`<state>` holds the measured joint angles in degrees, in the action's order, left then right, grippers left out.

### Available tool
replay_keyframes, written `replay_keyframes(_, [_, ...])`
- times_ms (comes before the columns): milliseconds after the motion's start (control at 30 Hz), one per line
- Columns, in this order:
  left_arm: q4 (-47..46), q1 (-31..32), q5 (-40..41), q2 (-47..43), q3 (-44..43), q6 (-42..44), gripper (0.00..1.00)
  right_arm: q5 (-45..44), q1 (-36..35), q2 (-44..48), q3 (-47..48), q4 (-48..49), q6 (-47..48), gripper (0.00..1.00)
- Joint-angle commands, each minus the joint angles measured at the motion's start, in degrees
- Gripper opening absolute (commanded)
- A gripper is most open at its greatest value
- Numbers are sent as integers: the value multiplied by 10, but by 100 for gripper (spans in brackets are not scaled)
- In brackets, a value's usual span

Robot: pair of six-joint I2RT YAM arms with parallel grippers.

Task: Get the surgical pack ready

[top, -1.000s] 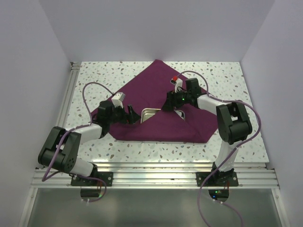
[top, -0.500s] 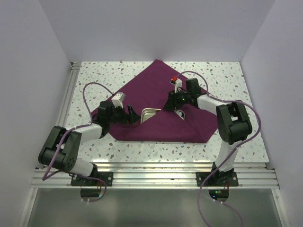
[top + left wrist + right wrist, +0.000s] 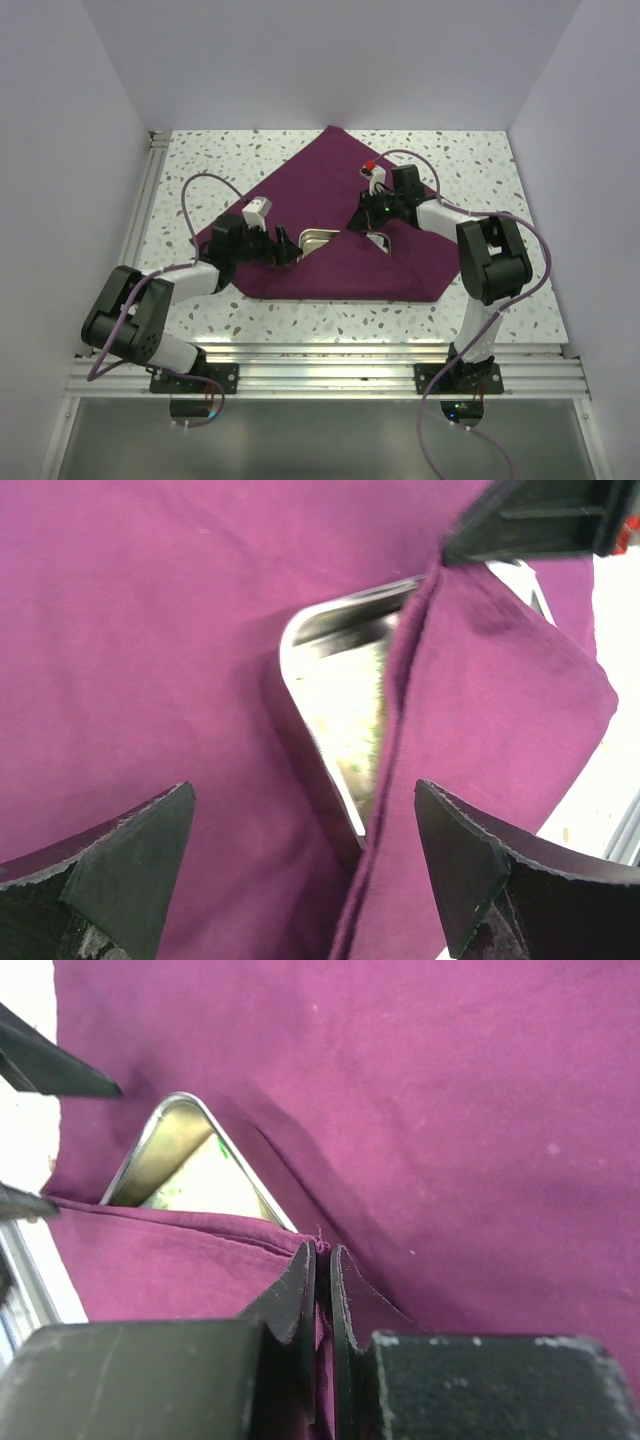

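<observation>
Plum-purple woven cloth (image 3: 330,180): partly folded sheet mid-table, draped over a shiny rectangular metal tray (image 3: 317,238).
Right gripper (image 3: 322,1252): pinched shut on a raised cloth fold.
Left gripper (image 3: 302,795): spread wide, holding nothing, near the tray.
Wrist views: tray's bare corner shows clearly; overhead, perhaps only a sliver.

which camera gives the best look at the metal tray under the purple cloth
Left wrist: the metal tray fills mid-frame, its rounded corner and rim clear between folds of the purple cloth. Right wrist shows one smaller corner; top external only a sliver.
</observation>
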<state>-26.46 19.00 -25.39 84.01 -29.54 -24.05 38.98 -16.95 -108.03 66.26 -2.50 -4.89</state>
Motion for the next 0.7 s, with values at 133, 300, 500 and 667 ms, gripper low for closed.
replay_keyframes(133, [-15, 24, -2, -19, -45, 31, 96, 42, -2, 14, 19, 59, -45, 0])
replay_keyframes(300, [44, 56, 31, 8, -118, 52, 96, 36, -1, 27, 12, 75, -54, 0])
replay_keyframes(500, [65, 66, 21, 98, -208, 58, 95, 43, -2, 46, 2, 98, -69, 0])
replay_keyframes(667, [59, 67, -11, 164, -264, 59, 93, 37, 1, 61, -10, 112, -75, 0])
